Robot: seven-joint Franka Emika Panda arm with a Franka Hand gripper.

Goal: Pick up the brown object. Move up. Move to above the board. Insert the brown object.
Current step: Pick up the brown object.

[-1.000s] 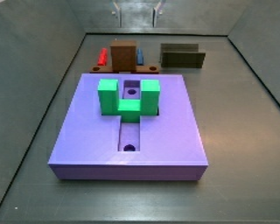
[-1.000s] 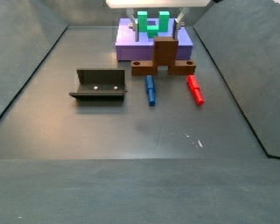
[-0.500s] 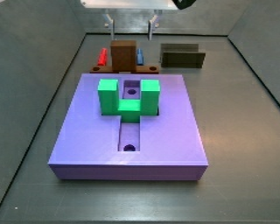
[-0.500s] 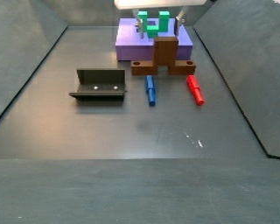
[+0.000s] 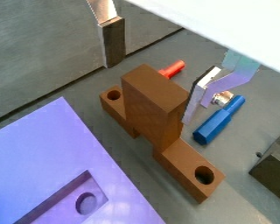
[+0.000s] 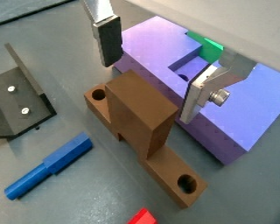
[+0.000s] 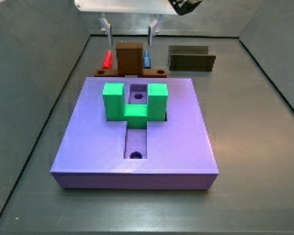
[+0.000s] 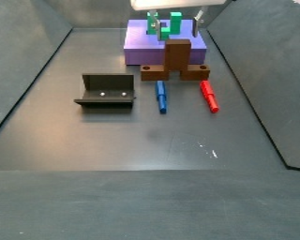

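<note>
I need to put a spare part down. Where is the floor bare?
Bare: the wide floor in front of the fixture and pegs. Crowded: the gripper over the brown object, against the board.

Even, soft overhead light; faint shadows; wrist views slightly blurred near gripper (image 5: 160, 57).

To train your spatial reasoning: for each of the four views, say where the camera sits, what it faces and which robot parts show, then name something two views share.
Wrist view: looks down on the brown object, fingers either side.
Wrist view: same, with the board behind.
Side view: over the board; gripper behind.
Side view: opposite end; gripper far.
Shared: blue peg.
</note>
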